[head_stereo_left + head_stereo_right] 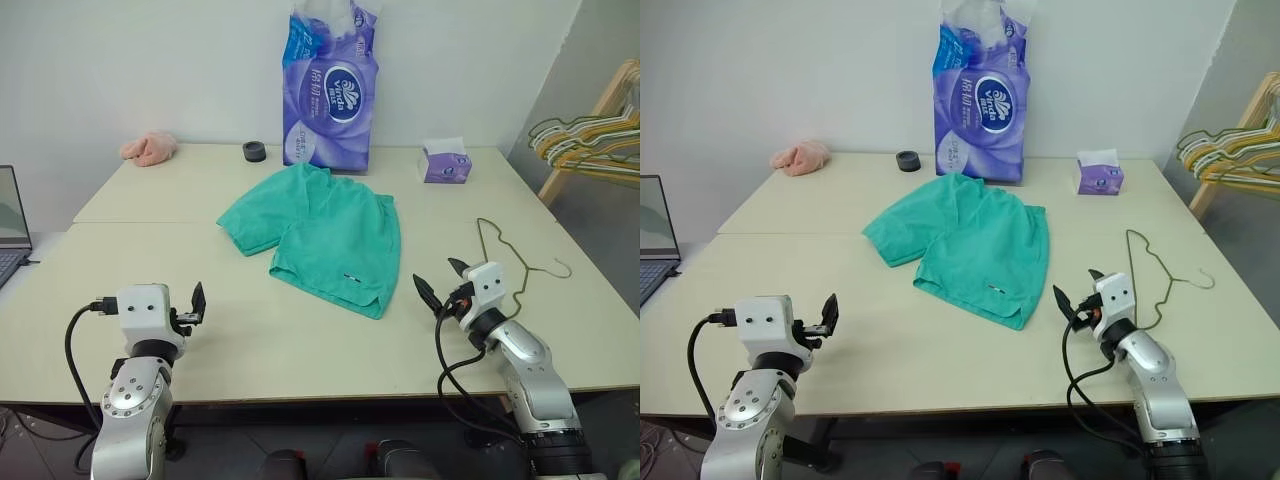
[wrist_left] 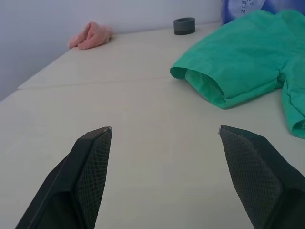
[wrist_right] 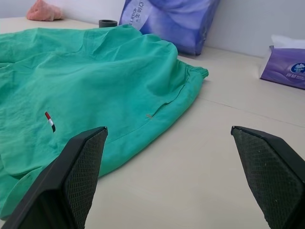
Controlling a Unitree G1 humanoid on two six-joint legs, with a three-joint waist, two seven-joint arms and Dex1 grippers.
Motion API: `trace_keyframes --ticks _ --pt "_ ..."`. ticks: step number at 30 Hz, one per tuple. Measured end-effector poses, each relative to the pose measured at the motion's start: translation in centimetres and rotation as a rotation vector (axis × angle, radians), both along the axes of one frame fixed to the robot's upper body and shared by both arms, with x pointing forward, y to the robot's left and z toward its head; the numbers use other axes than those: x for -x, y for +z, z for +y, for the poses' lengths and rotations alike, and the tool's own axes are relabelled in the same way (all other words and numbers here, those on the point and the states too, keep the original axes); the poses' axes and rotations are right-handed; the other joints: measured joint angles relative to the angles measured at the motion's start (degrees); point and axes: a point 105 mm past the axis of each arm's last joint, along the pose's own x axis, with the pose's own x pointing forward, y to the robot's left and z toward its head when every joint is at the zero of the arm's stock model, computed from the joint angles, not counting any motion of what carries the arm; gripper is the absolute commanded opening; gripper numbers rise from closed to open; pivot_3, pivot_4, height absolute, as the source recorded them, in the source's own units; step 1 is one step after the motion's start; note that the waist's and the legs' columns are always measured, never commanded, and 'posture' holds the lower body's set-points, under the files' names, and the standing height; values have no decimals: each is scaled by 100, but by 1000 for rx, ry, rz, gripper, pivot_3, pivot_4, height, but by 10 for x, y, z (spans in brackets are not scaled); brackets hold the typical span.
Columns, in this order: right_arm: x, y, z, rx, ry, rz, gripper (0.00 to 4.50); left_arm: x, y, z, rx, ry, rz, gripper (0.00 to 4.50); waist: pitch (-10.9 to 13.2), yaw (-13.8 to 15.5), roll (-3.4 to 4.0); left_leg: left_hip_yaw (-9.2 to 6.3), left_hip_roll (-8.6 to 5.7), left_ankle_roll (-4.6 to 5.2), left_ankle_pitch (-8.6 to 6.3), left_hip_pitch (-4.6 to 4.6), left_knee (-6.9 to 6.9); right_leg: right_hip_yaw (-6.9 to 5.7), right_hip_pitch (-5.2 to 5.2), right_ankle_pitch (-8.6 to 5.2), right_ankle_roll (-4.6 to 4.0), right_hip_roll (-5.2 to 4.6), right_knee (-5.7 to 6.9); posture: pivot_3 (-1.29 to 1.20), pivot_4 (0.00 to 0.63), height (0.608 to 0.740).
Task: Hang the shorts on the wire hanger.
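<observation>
Left eye view cuts off part of what I have to work with: the bunch of coloured hangers (image 1: pixel 590 140) runs off the right edge, a laptop (image 1: pixel 12 225) is clipped at the left edge, and the top of the purple tissue pack (image 1: pixel 331 85) goes out of frame. The wire hanger (image 1: pixel 520 262) is so thin that I can barely trace its outline against the table (image 1: pixel 150 220); its hook end lies toward the right edge, and part of it is hidden behind my right arm.

On the left gripper (image 2: pixel 164 131) I see the fingers (image 2: pixel 93 157) spread wide with nothing between them, only bare table ahead. The right gripper (image 3: pixel 169 131) likewise has its fingers (image 3: pixel 81 162) wide apart and empty, touching nothing.

Both arms reach forward over the near edge of the table, grippers held about level; the right one angles inward toward the shorts (image 1: pixel 320 235). The shorts lie flat and spread out mid-table, waistband toward the tissue pack, a small label near the near leg hem. The wire hanger lies flat just right of the right gripper, apart from the shorts.

A pink cloth (image 1: pixel 150 148), a dark tape roll (image 1: pixel 254 151) and a small tissue box (image 1: pixel 446 162) sit along the far side.
</observation>
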Motion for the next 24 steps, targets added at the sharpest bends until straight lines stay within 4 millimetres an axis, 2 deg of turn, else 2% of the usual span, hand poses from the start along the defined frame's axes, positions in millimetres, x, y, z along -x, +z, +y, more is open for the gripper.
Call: trace_keyframes --ticks 5,12,19,22,24 --pt "1 -1 4 5 19 5 4444 -1 1 -1 -30 -13 3 3801 0 1 0 0 0 0 0 1 0 0 0 0 0 0 0 75 39 740" --pt "4 -5 16 28 87 16 4444 -2 -7 -2 -30 -34 48 3801 0 2 0 0 0 0 0 1 -1 -1 0 -1 0 0 0 66 37 740" --pt "7 0 20 51 134 3 4444 -5 -8 -3 -14 -49 49 3801 0 1 0 -1 0 0 0 1 -1 -2 0 -2 3 0 0 58 36 740" --pt "6 2 21 55 144 -2 4500 -5 -10 -1 -11 -42 53 4352 0 -4 0 0 1 0 0 2 -1 -1 0 -2 2 0 0 59 38 740" --pt "5 4 22 55 150 -9 4500 -5 -10 2 -5 -37 49 4469 0 -3 0 1 1 0 0 2 -1 -1 0 -2 2 0 0 57 38 740"
